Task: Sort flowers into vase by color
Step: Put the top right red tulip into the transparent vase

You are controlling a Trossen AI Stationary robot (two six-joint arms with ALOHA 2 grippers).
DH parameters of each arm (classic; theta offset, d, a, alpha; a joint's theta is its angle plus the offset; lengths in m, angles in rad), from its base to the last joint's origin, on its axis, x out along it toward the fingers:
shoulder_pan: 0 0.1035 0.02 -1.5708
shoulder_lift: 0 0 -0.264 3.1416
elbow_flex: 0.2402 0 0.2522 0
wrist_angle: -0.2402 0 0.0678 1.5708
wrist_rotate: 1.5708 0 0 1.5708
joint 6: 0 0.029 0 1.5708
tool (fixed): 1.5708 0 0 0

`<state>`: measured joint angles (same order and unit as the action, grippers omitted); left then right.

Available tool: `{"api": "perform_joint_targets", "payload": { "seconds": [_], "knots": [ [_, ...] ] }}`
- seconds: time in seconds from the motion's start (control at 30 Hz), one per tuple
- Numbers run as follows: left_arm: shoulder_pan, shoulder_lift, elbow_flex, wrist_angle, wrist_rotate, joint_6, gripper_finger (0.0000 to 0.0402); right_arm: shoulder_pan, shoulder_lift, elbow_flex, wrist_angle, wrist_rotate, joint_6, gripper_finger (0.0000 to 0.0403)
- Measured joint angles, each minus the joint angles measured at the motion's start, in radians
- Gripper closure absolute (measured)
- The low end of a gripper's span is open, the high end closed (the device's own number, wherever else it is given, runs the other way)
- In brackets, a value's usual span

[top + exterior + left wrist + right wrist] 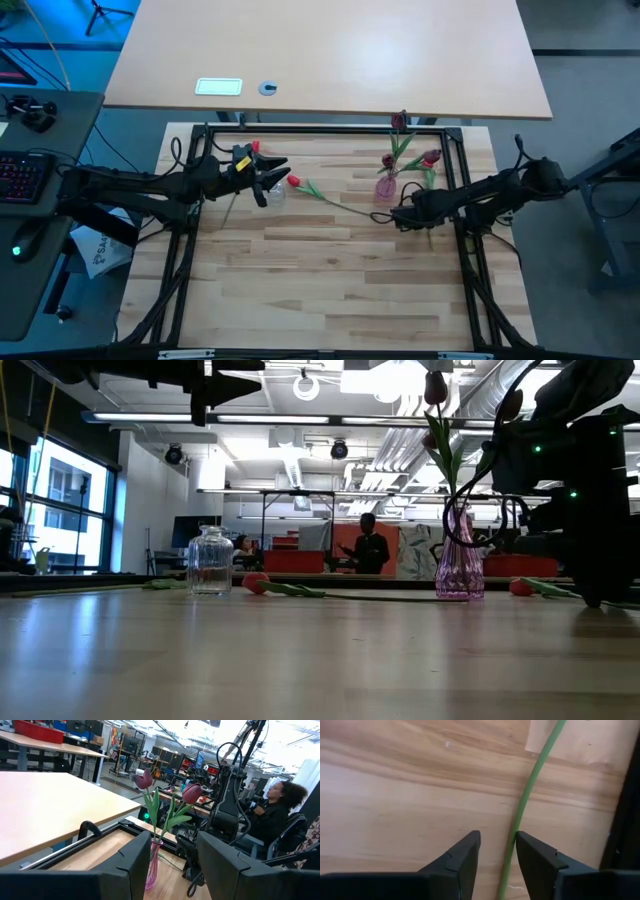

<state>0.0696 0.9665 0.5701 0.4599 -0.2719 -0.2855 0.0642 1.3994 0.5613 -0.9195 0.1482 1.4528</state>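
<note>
A red tulip [293, 181] lies on the table, its stem [345, 203] running toward my right gripper [400, 215]. That gripper is open and low over the table, one finger on each side of the green stem [535, 775]. My left gripper [272, 180] is open and empty, raised beside a clear glass bottle [210, 560]. A pink glass vase [460, 555] holds three maroon tulips [145, 779] upright. Another red tulip [520, 587] lies on the table by the right arm. My right gripper [497, 837] points down with its fingers astride the stem's length near its free end. The stem [512, 845] lies flat on the table, close beside one finger [530, 850]. I cannot tell whether that finger touches it.
A black frame [320, 130] borders the wooden work surface on its far, left and right sides. A small red head [255, 147] shows beside the left arm near the far rail. A larger pale table [330, 50] stands beyond. People sit in the room behind.
</note>
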Motion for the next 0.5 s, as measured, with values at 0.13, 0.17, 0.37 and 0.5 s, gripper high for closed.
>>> {"api": "perform_joint_targets", "payload": {
  "seconds": [0.13,0.17,0.37,0.5],
  "knots": [
    [0.0,0.0,0.0,0.0,0.0,-0.001,0.0252,0.0,-0.001,0.0,0.018,-0.017,-0.017,0.0295],
    [0.0,0.0,0.0,0.0,0.0,-0.001,0.0252,0.001,-0.004,0.003,0.019,-0.018,-0.013,0.0303],
    [0.0,0.0,0.0,0.0,0.0,0.0,0.0252,0.006,-0.043,0.058,-0.073,-0.032,0.013,0.0322],
    [0.0,0.0,0.0,-0.001,0.0,0.0,0.0252,0.001,-0.053,0.062,-0.11,0.015,0.017,0.0304]
  ]
}}
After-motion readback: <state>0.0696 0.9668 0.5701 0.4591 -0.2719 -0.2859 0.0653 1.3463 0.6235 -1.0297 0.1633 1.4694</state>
